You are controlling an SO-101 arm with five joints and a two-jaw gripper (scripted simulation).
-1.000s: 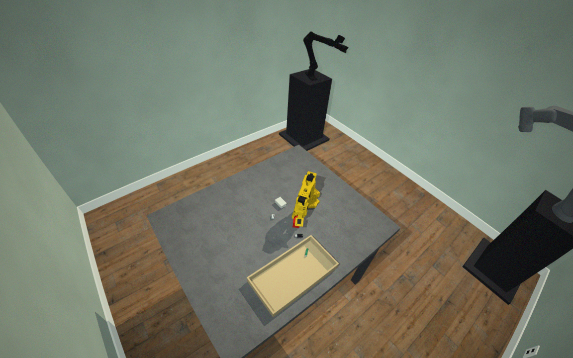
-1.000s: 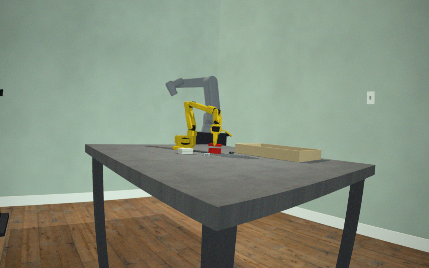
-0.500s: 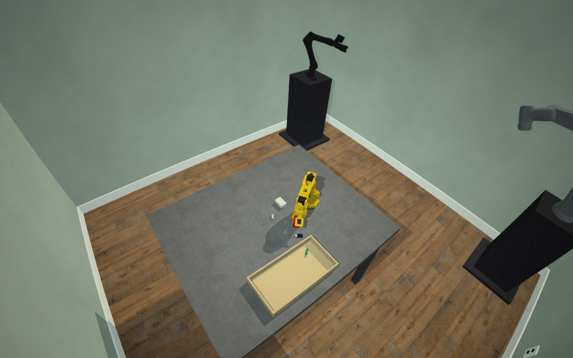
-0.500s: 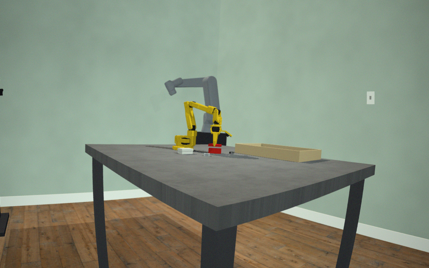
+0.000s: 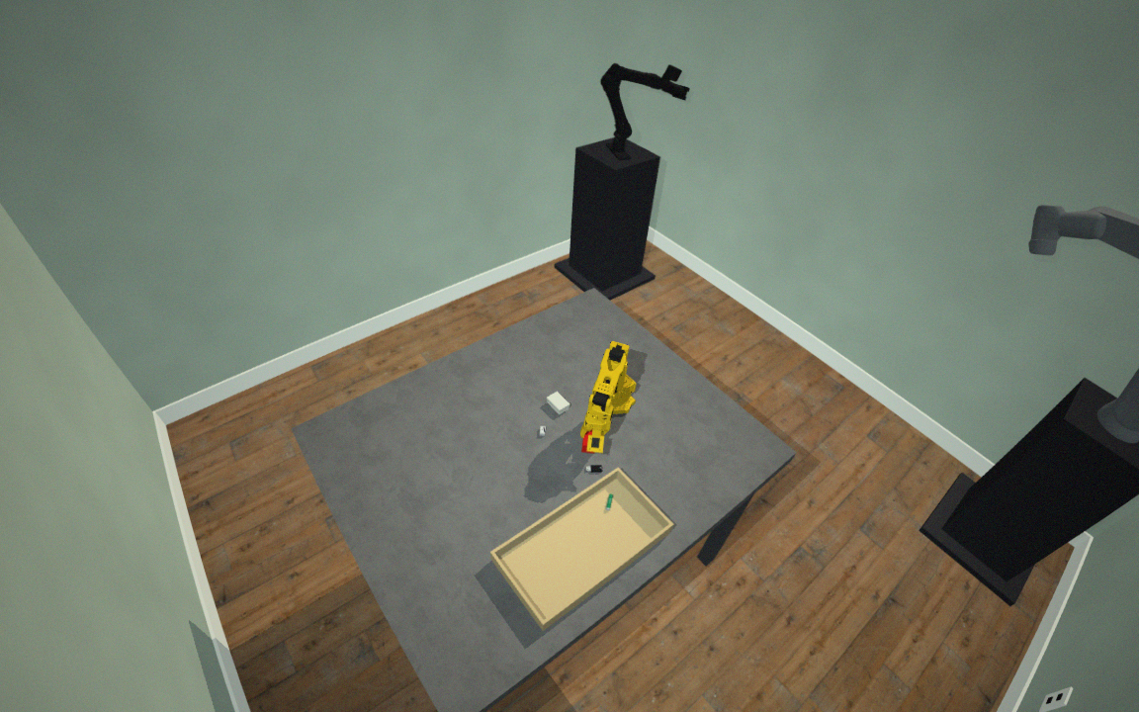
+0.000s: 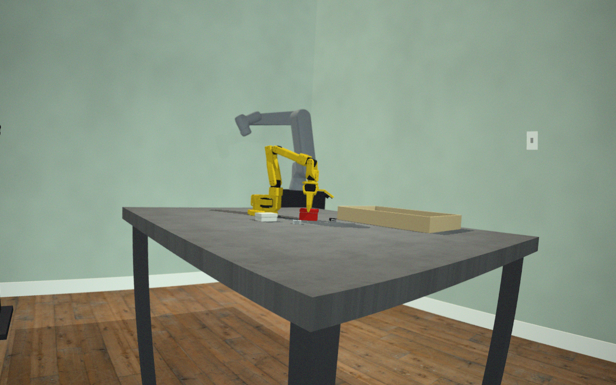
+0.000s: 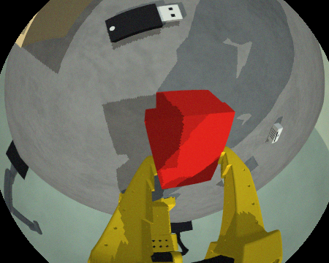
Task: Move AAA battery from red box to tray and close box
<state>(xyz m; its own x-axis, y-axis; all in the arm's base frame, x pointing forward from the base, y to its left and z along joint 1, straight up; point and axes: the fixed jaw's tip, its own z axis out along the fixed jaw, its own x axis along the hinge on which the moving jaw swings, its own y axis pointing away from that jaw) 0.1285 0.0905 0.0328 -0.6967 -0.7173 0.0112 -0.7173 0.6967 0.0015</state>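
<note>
Closure is what this grip serves: your fingers stand partly closed, clamped from above on the red lid (image 7: 191,139), one on each of two opposite sides. That hold keeps the cap square as it goes over the base. In the exterior view the red box (image 6: 308,214) reads as one block resting on the surface (image 6: 300,258), near its middle, between the arm's base and the tray (image 6: 396,221). The wrist view shows a small step along one upper edge of the red shape, so I cannot tell whether the lid is pushed all the way down.

You can see the AAA battery (image 5: 609,502) already in the tray, a small green piece lying alone just inside the tray's corner nearest the arm. The tray itself sits close to one edge of the surface.

Judging from this, only the seating and the release remain. Press straight down, then open wide enough not to drag the cap. The black USB stick (image 7: 144,22) lies between box and tray, so keep clear of it. The white box (image 5: 558,401) sits apart, toward the opposite edge.
</note>
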